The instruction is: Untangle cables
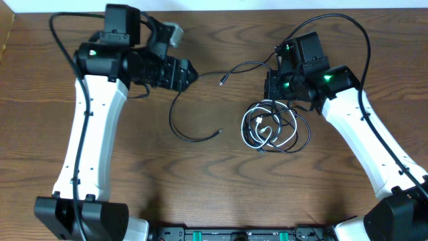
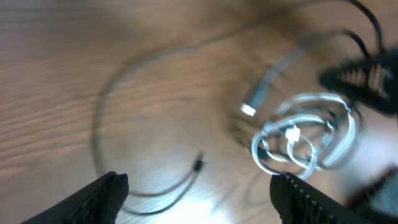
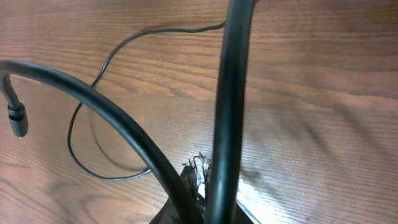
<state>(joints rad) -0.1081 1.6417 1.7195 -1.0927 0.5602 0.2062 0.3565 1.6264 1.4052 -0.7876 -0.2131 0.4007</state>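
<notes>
Your left gripper (image 2: 199, 182) has its jaws wide apart, with nothing between them. It hangs over the wooden table (image 1: 221, 181), near a black cable (image 1: 172, 124) that lies in an open curve. Your right gripper (image 1: 275, 90) is squeezed tight on the same black cable (image 1: 251, 63). The plug end (image 1: 223, 82) of that cable pokes out toward the middle. Just beside this gripper sits the white cable (image 1: 253, 134). It is curled in a pile, with a black loop (image 1: 309, 132) tangled around it.
</notes>
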